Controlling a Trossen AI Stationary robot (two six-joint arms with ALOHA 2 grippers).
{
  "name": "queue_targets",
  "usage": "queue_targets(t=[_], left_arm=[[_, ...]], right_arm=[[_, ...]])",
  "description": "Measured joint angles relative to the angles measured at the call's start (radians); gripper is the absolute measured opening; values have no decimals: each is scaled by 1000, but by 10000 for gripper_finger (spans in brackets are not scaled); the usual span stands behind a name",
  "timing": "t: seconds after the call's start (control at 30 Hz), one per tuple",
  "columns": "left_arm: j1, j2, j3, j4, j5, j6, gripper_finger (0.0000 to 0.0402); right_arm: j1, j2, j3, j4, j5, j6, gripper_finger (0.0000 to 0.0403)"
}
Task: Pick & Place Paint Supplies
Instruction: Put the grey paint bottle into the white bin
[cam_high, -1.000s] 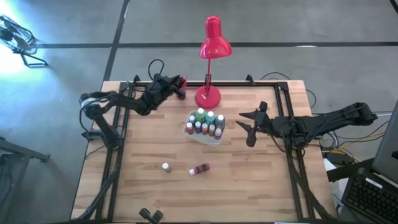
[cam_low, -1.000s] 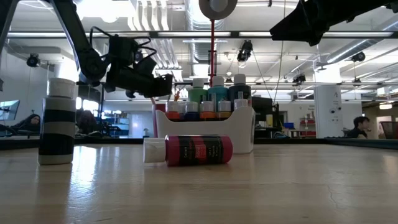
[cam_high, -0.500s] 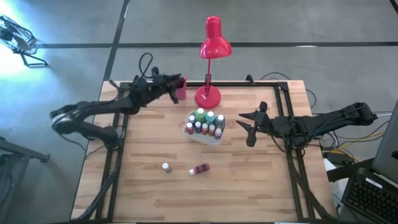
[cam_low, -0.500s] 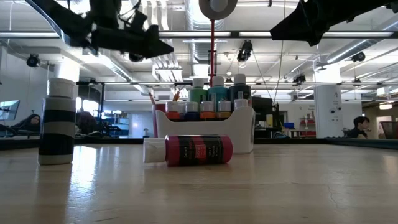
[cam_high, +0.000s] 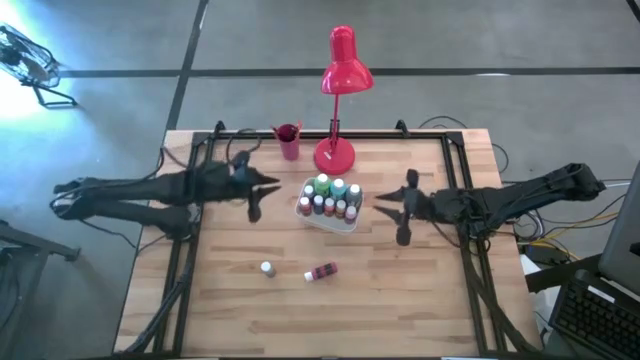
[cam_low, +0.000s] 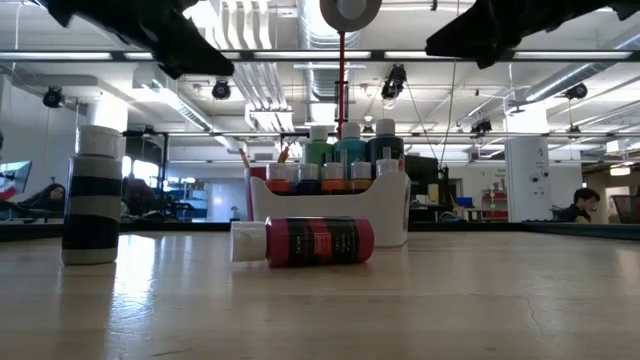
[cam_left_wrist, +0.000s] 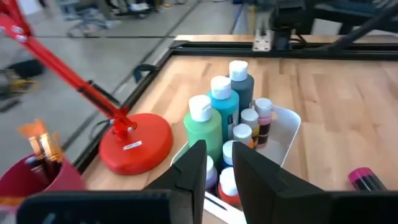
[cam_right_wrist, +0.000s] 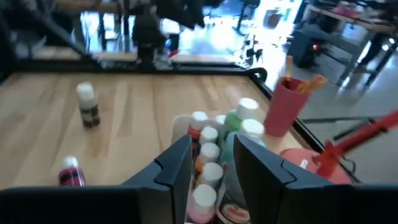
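Paint bottles (cam_high: 328, 199), pale-capped, crowd the white tray (cam_high: 341, 224); one red bottle (cam_high: 322, 271) lies toppled nearby. Both the left gripper (cam_high: 256, 197) and right gripper (cam_high: 395, 213) hover with fingers narrowly parted, grasping nothing.

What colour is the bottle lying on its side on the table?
Red with dark stripes and a pale cap; the bottle shows best in the low view.

No readable text is showing anywhere. A small white label on the red lamp base (cam_left_wrist: 132, 147) and the dark label on the fallen red bottle (cam_low: 320, 241) are appearing only as blurs, too small to read.
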Motion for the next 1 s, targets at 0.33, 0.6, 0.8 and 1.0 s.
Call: queue_targets(t=[0.33,0.6,0.8,1.0], left_arm=[[-406,-56,-10,-60,-255,-146,78],[-540,22,-9,-202,-226,-321,78],[-627,74,16,-407,-167,-598,78],[-755,115,60,-532,-195,-797,78]], right_arm=[[73,224,212,-105,-30,-178,97],[82,334,389,-331,-21,-124,99],[82,364,428,-375,-20,-93,117],[72,361,418,-374,-18,-34,132]])
